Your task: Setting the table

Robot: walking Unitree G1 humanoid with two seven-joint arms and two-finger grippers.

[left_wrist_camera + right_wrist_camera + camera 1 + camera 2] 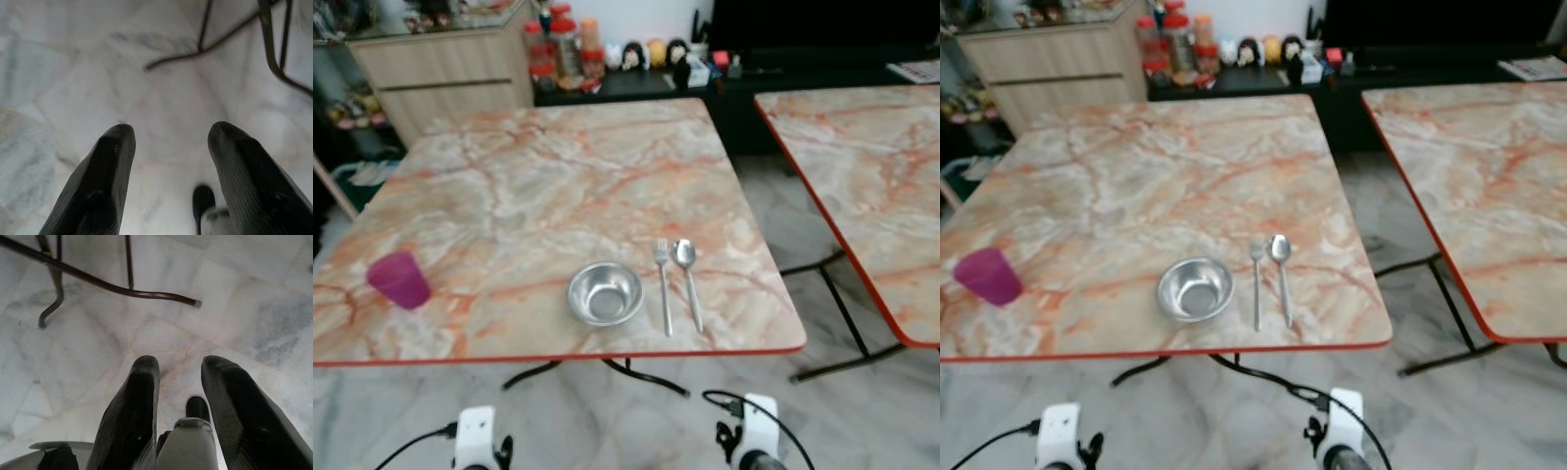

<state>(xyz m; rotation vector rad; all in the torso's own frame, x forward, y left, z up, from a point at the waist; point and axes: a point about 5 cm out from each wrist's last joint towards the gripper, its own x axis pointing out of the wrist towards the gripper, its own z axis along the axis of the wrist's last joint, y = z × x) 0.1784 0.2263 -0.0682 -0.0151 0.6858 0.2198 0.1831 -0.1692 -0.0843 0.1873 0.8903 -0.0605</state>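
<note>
Steel bowl [605,293] sits near the front edge of a marble-patterned desk [558,176], with a fork [663,284] and spoon [688,279] side by side just to its right. A purple cup [399,279] stands well apart at the left. Both end effectors, left [168,147] and right [180,377], hang over the floor, fingers spread apart, empty.

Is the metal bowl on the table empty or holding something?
Empty: the metal bowl sits upright, its bare shiny bottom visible, beside the fork.
</note>
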